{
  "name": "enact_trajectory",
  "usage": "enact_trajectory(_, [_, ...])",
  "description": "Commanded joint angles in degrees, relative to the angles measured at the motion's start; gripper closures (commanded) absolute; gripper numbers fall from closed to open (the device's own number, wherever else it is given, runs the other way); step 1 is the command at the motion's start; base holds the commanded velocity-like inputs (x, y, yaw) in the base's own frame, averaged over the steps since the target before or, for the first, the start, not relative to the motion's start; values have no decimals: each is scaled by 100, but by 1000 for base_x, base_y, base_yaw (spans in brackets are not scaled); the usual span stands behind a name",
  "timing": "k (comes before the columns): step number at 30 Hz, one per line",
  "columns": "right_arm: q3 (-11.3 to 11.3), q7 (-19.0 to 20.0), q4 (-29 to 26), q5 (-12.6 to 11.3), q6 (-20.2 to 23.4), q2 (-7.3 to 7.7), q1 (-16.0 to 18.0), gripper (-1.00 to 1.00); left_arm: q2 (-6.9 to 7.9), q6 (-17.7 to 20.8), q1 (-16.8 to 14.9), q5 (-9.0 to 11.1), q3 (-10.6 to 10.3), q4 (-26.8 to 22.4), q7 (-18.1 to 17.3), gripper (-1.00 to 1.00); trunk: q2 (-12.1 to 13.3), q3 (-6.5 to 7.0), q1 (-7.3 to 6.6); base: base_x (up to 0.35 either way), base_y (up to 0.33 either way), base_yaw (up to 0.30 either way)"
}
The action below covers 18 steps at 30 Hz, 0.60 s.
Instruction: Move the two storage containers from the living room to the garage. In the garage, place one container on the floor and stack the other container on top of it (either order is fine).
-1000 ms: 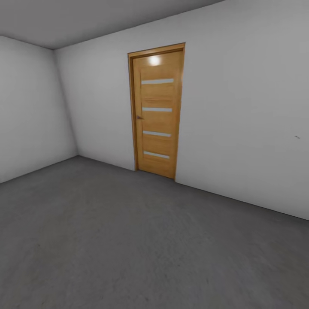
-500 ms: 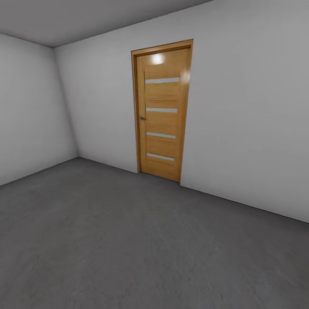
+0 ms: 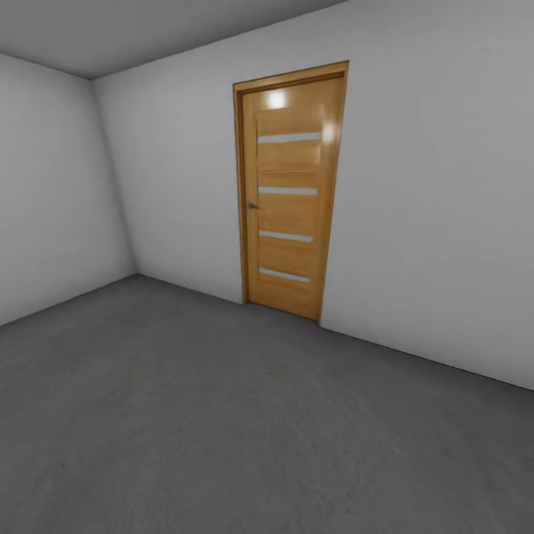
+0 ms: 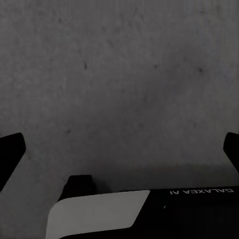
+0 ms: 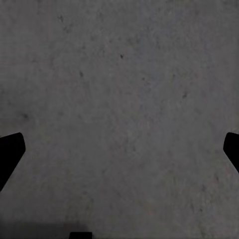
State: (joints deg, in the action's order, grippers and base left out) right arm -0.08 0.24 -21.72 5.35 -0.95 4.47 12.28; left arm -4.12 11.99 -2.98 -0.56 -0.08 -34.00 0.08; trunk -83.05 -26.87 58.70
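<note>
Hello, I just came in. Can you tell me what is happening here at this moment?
The robot is in a bare room with white walls, a dark grey concrete floor and a closed light wooden door. Nothing is being handled. The left pincer and the right pincer are both open and empty, pointing down at the concrete. The head view faces the door at an angle, with bare floor between the robot and it.
</note>
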Motion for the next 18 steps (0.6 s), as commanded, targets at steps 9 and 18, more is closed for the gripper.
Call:
enact_trajectory(9, [-1, 3, 1, 55, -10, 1, 3, -100, -1, 31, -1, -6, -1, -10, 1, -100, -3, -6, 3, 278, 165, 0])
enact_trajectory(18, [-1, 3, 1, 54, -10, 1, 3, -100, -1, 31, -1, -6, -1, -10, 1, -100, -3, -6, 3, 312, 42, 0])
